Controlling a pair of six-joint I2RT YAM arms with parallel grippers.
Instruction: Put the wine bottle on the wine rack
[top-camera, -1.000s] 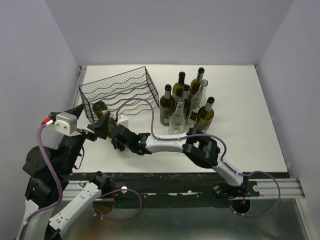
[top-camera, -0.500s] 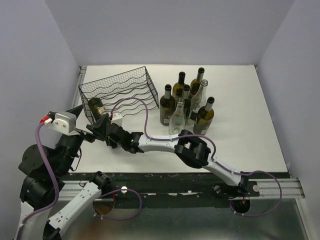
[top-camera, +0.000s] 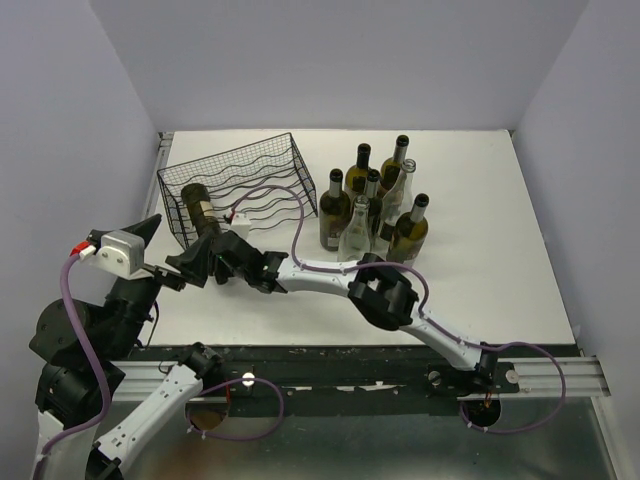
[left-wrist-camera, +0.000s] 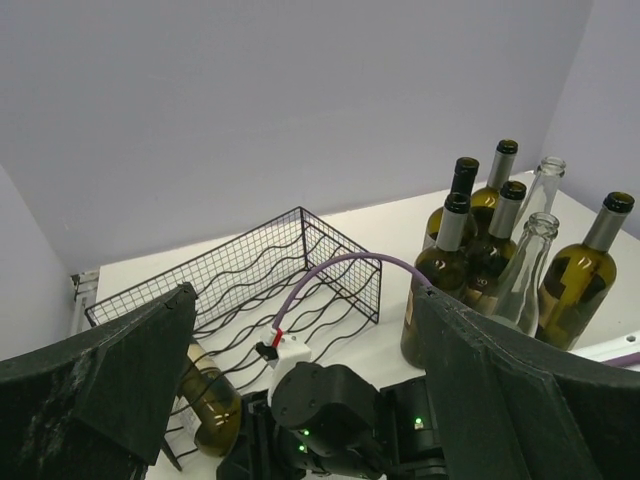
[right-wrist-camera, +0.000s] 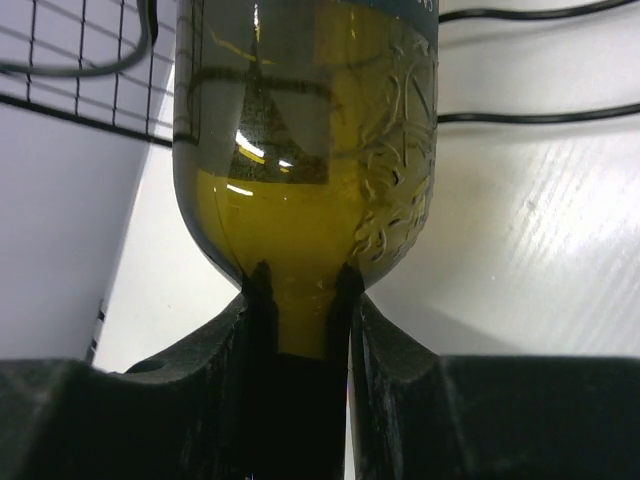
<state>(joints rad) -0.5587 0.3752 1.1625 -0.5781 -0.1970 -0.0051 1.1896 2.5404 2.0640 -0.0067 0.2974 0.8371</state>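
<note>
The black wire wine rack stands at the back left of the table. A green wine bottle lies on its side at the rack's left end, neck pointing out toward the front. My right gripper is shut on that neck. In the right wrist view the two black fingers pinch the neck just below the bottle's shoulder. In the left wrist view the bottle shows behind the rack's front wires. My left gripper hangs open just left of the right gripper, holding nothing.
Several upright bottles, green and clear, stand in a cluster right of the rack, also seen in the left wrist view. The right arm's purple cable loops over the rack's right front corner. Walls close the table at the back and sides.
The right gripper has carried the bottle left and farther back into the rack's left end. The left arm has barely moved, only slightly toward the near left.
</note>
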